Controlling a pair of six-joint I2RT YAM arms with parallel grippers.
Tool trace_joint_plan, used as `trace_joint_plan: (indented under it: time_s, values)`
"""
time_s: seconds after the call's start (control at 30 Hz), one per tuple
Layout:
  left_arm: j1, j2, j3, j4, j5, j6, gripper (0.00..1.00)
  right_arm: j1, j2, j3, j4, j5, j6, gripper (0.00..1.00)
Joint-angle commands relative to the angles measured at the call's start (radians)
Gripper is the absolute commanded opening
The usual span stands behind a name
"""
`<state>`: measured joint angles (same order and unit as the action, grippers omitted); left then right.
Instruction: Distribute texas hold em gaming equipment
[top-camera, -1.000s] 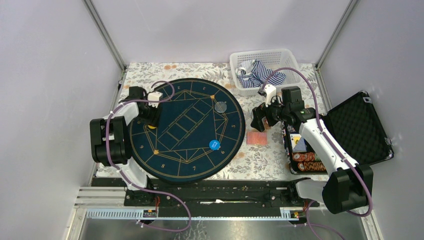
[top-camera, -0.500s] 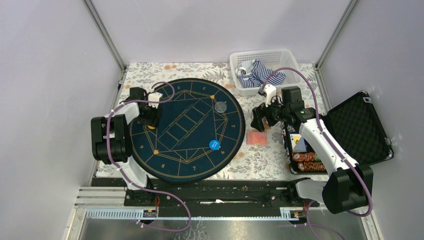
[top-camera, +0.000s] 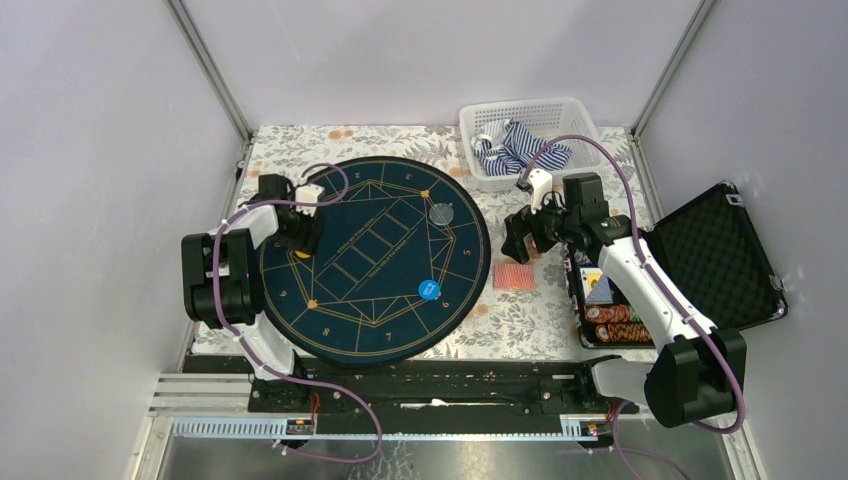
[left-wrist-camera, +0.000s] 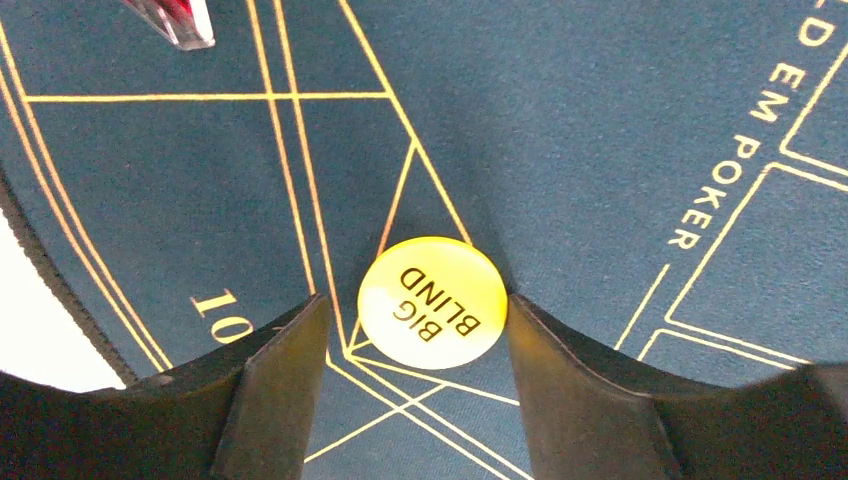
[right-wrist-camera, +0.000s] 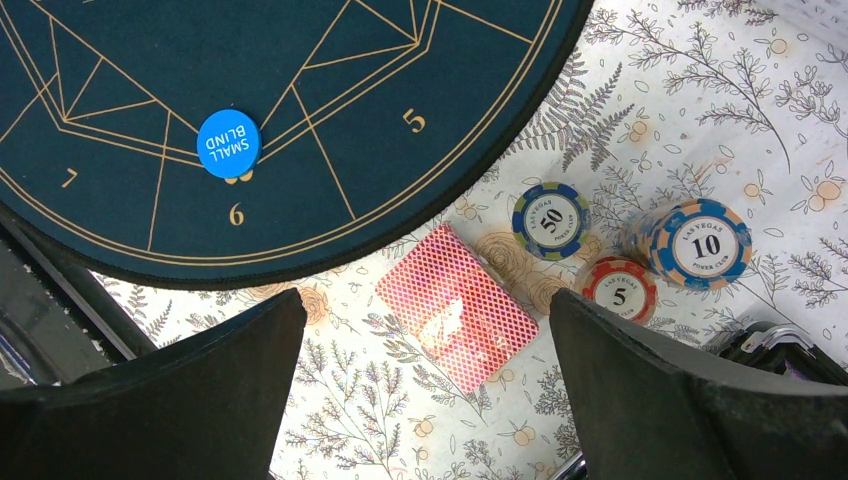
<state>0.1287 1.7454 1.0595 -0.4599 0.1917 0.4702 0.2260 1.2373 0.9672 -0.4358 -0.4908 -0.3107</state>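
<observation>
The yellow disc (left-wrist-camera: 432, 303) and blue disc (right-wrist-camera: 228, 143) are on the mat (left-wrist-camera: 600, 100); the left jaws stand released astride the yellow disc. The cards (right-wrist-camera: 456, 306) and chips (right-wrist-camera: 690, 243) await distribution beneath the wide-parted, empty right jaws.

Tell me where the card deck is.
In the top view, the card deck lies on the floral tablecloth, just right of the round mat and left of the open case.
</observation>
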Motion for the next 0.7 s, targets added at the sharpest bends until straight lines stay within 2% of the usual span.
trace_joint_plan:
  time_s: [0.0,0.43,0.67]
  values:
    - [0.014,-0.009,0.003,0.043,-0.047,0.011,0.72,-0.007,-0.013,0.018,-0.003,-0.026,-0.011,1.0]
    - [0.014,-0.19,0.131,-0.198,0.115,0.0,0.98,-0.007,-0.028,0.059,-0.046,-0.044,-0.015,1.0]
    - [0.013,-0.33,0.148,-0.311,0.208,0.011,0.99,-0.007,-0.06,0.158,-0.172,-0.017,-0.032,1.0]
